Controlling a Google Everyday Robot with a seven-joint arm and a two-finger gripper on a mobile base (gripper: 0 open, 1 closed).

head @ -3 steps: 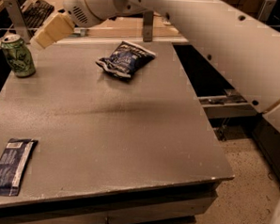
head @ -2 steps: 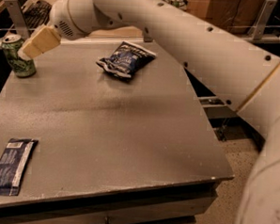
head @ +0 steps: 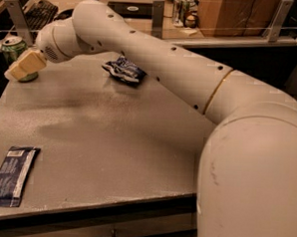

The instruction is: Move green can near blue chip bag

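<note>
Green and silver-topped, the green can point(head: 13, 47) stands upright at the far left corner of the grey table point(head: 111, 153), and the step in hand reads as the reach for it: nothing suggests the can has left its spot, so the carrying part of the task is not yet done. The gripper point(head: 19, 70), a beige piece at the end of the white arm point(head: 156, 61), sits low over the tabletop, on the can's near side and covering its lower half from this view. Whether it is released or already clamped on the can cannot be told, since the view gives only its outer face. The can rises just behind and above the gripper, the two overlapping in the picture, so whether they are touching cannot be told either. The blue chip bag point(head: 125, 71) lies crumpled on the far middle of the table, well apart from the can to its right and partly tucked behind the arm. As a judgement, the next move calls for a firm hold around the can's body, a small lift to free it from the surface, and a sideways carry to the right, setting it down upright just beside the bag without pressing onto it. A flat blue wrapper point(head: 12, 175) lies at the near left edge, away from that path.
</note>
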